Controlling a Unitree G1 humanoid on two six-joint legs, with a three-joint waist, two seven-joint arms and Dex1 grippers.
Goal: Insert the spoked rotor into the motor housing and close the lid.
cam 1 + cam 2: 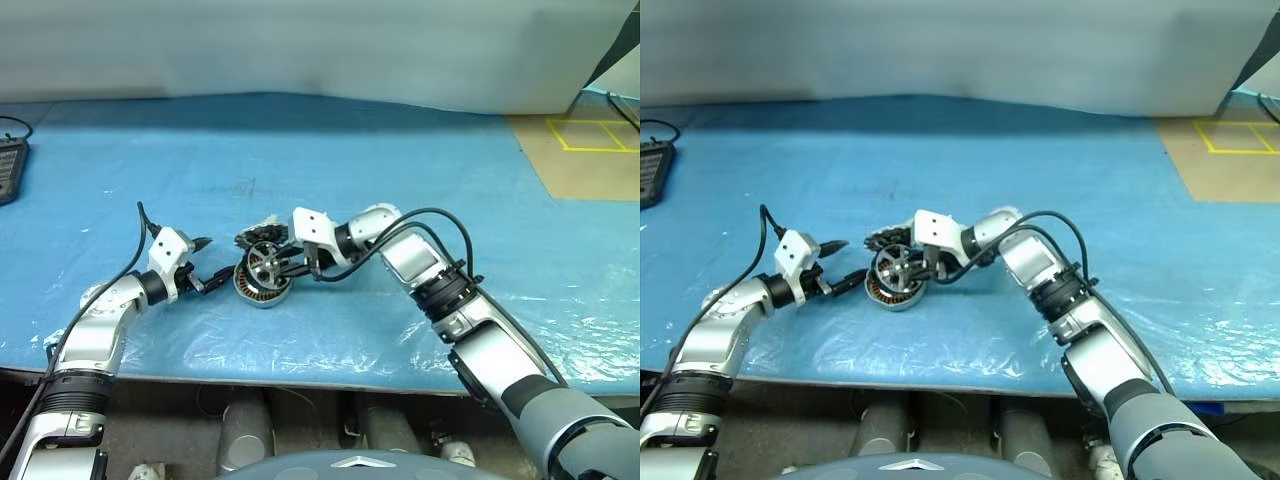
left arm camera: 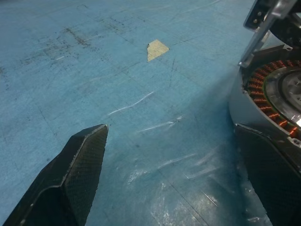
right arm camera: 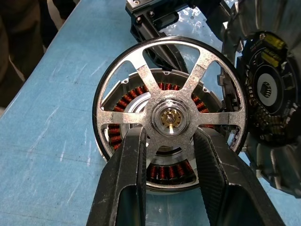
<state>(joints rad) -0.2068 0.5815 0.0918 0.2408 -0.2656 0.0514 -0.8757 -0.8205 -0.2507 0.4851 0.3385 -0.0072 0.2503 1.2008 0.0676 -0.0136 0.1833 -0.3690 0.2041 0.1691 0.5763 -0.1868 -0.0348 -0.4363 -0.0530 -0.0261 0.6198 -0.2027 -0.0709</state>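
The right pincer (image 3: 169, 141) grips the spoked rotor (image 3: 170, 117) by its centre hub, a finger either side, and holds it face-on directly over the motor housing (image 3: 162, 169); the copper windings show through the gaps between spokes, so the rotor appears lined up for seating but, in my judgement, not yet pressed home. The left pincer (image 1: 205, 268) stands wide and holds nothing; one finger (image 2: 270, 174) lies just beside the housing wall (image 2: 244, 106), the other (image 2: 75, 174) well apart over bare bench (image 2: 117, 70); the likely purpose is to brace the housing against sliding while the rotor goes in; actual contact cannot be confirmed. The lid (image 3: 268, 94) rests just beyond the right pincer's far finger, toothed face showing, close at hand for the closing step.

Count: one rotor; one housing; one lid; two pincers.
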